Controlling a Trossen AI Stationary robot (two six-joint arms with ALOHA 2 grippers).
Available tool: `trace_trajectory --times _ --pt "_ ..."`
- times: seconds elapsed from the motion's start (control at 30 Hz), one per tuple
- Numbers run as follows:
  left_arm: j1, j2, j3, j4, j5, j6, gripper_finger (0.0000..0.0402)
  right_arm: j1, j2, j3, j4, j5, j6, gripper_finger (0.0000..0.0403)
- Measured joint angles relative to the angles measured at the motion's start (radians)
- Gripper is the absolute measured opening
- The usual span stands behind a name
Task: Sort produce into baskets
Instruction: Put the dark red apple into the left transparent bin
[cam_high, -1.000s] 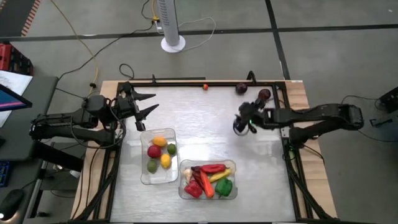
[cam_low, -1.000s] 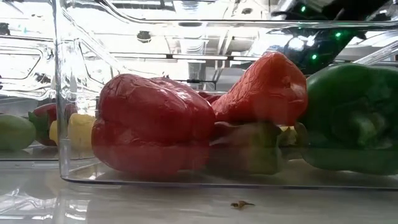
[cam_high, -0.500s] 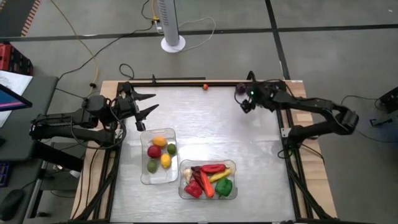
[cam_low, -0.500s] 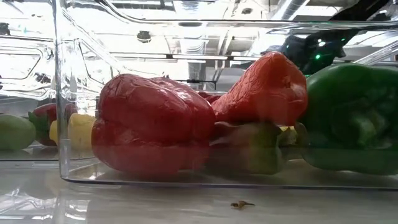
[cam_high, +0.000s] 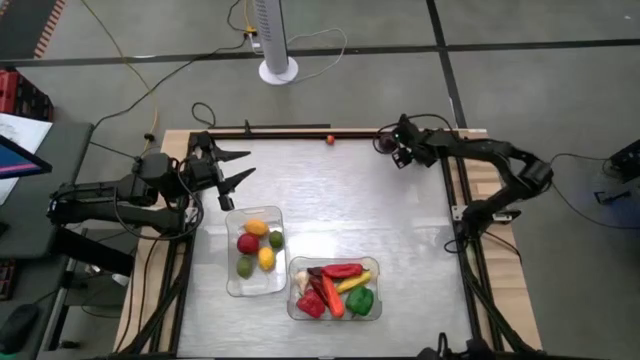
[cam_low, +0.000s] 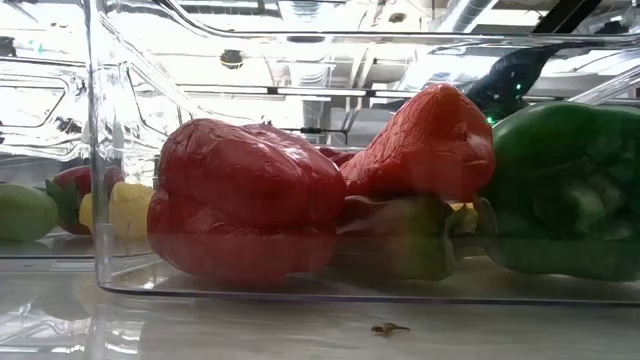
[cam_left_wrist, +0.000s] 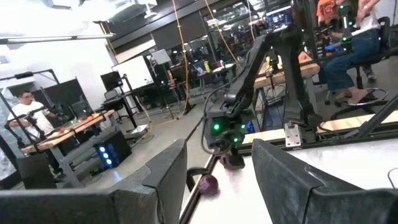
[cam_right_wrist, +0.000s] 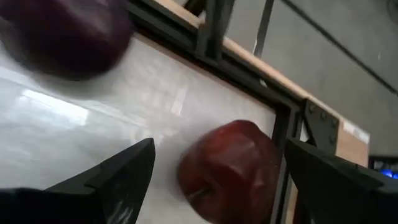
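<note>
Your right gripper (fingers spread wide, gripping nothing) frames the dark red round by the table's far corner.

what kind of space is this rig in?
Likely a shared robotics lab or workshop: a framed table on concrete floor, people at desks with monitors behind, and another dark arm rig nearby.

high view: overhead, straight down, far; whole brushed-metal table, both arms.
low view: table height, level, pressed against clear plastic tub of peppers.
left wrist view: past own dark open fingers, across table toward right arm, room behind.
right wrist view: very close over table corner, dark red round fruit between fingers.
shared: both wrist views show that corner and a dark purple round.
</note>
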Motion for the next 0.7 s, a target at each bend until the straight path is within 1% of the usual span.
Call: trace_trajectory --times 0.13,0.23,0.33,0.43,0.57,0.7 --pt "0.0 0.0 0.0 0.0 0.0 0.0 0.0169 -0.039 0.06 0.001 -0.015 -0.002 0.004 0.0384" --pt "0.0 0.0 0.0 -0.001 0.0 0.0 0.0169 -0.032 0.083 0.014 -0.014 0.012 0.0 0.038" --pt "0.0 0.0 0.0 -0.001 0.0 0.0 0.0169 -0.031 0.09 0.021 -0.023 0.013 0.001 0.0376" --pt "0.0 0.0 0.0 -0.001 0.0 -0.002 0.0169 -0.041 0.087 0.035 -0.071 0.001 0.035 0.0368" --pt "0.0 0.0 0.0 -0.001 0.0 -0.003 0.0169 -0.051 0.088 0.044 -0.108 -0.021 0.052 0.0346" --pt "0.0 0.0 0.0 -0.001 0.001 -0.005 0.0169 -0.051 0.088 0.044 -0.13 -0.023 0.07 0.0312"
